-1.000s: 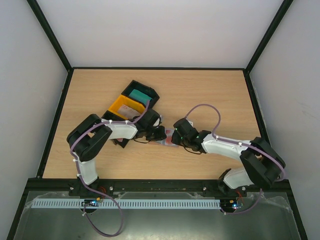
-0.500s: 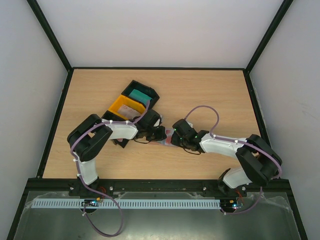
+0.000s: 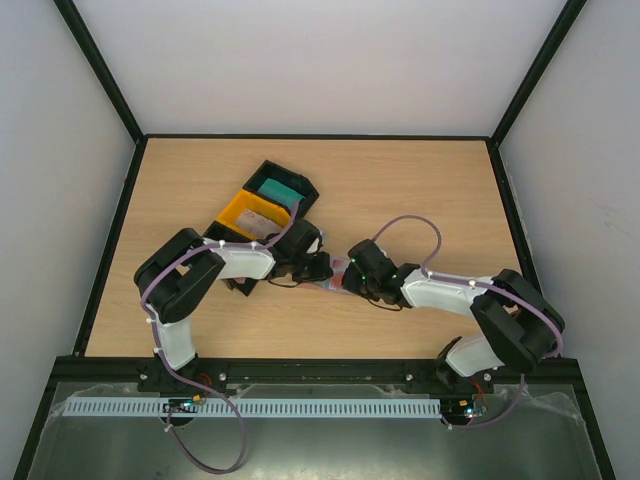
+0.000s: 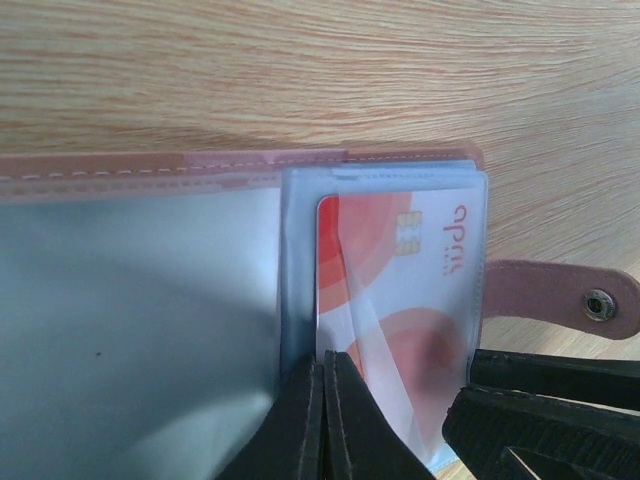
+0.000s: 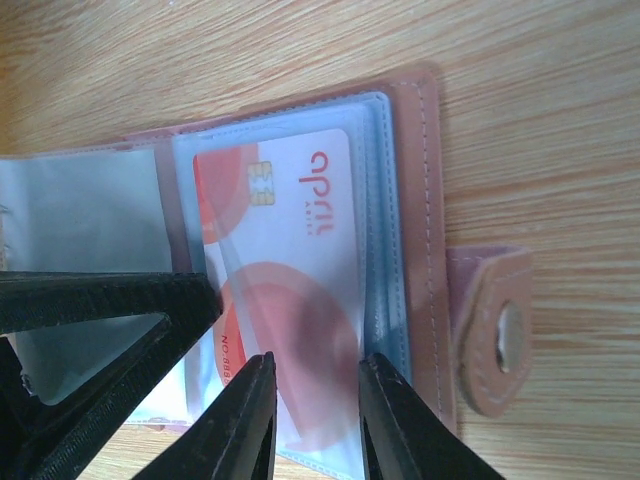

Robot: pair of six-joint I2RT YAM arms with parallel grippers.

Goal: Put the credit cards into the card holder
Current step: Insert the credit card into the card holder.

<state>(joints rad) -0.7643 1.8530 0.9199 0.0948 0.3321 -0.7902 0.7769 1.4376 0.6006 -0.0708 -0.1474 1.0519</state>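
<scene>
The card holder lies open on the table, brown-pink leather with clear plastic sleeves and a snap tab. A red-and-white credit card sits in the right-hand sleeve and also shows in the left wrist view. My left gripper is shut, pinching the edge of a clear sleeve beside the card. My right gripper is open, its fingers either side of the card's near end, just above it. In the top view the holder lies between the left gripper and the right gripper.
A black tray holds a teal card. A yellow tray beside it holds a pale card. Both stand just behind my left arm. Black frame rails edge the table.
My right gripper has moved slightly down, closer over the holder. The left gripper has stayed on the sleeve.
</scene>
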